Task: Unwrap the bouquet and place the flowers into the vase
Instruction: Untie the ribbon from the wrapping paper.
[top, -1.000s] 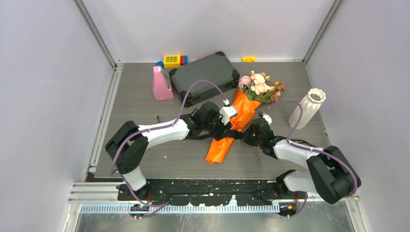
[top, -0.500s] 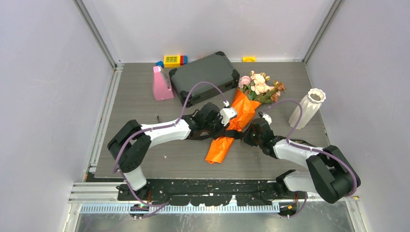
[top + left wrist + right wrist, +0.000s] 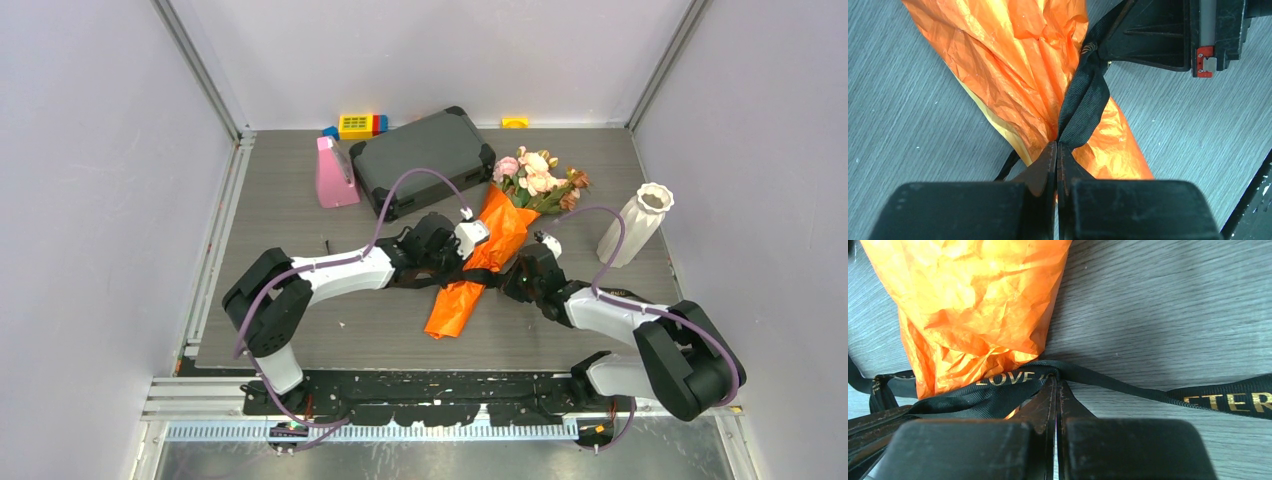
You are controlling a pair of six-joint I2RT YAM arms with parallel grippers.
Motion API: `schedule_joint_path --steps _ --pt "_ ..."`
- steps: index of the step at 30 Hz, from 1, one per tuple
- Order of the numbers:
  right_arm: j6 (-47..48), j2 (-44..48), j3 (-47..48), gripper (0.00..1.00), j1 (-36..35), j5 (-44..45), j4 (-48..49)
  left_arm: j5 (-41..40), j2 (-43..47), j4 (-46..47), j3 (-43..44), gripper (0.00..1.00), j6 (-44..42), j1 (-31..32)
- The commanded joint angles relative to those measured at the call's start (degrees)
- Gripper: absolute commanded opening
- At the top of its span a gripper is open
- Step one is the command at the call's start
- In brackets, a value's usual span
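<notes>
The bouquet, a cone of crinkled orange paper, lies across the table's middle. Its flowers, pink and peach roses, point to the back right. A black ribbon with gold letters wraps its narrow waist. My left gripper is shut on a band of this ribbon at the paper's left side. My right gripper is shut on the ribbon from the other side, tips low over the table. In the top view both grippers, left and right, meet at the waist. The white vase stands upright to the right.
A dark grey case lies behind the bouquet. A pink wedge-shaped object stands at the back left, with yellow toy blocks and a small yellow piece along the back wall. A loose ribbon end trails right.
My left gripper has closed onto the ribbon at the bouquet's waist. The right gripper and the bouquet have stayed in place.
</notes>
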State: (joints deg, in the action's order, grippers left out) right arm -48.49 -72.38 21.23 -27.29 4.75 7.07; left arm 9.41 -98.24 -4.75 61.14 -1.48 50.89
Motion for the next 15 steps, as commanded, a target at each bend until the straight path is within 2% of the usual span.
schedule_joint_path --steps 1,15 --pt "0.3 -0.1 1.3 0.0 -0.1 5.2 -7.5 -0.3 2.1 3.0 -0.7 0.0 1.1 0.2" --pt "-0.4 1.4 1.3 0.0 -0.1 9.4 -11.2 2.3 5.8 7.5 -5.0 0.0 8.0 -3.1"
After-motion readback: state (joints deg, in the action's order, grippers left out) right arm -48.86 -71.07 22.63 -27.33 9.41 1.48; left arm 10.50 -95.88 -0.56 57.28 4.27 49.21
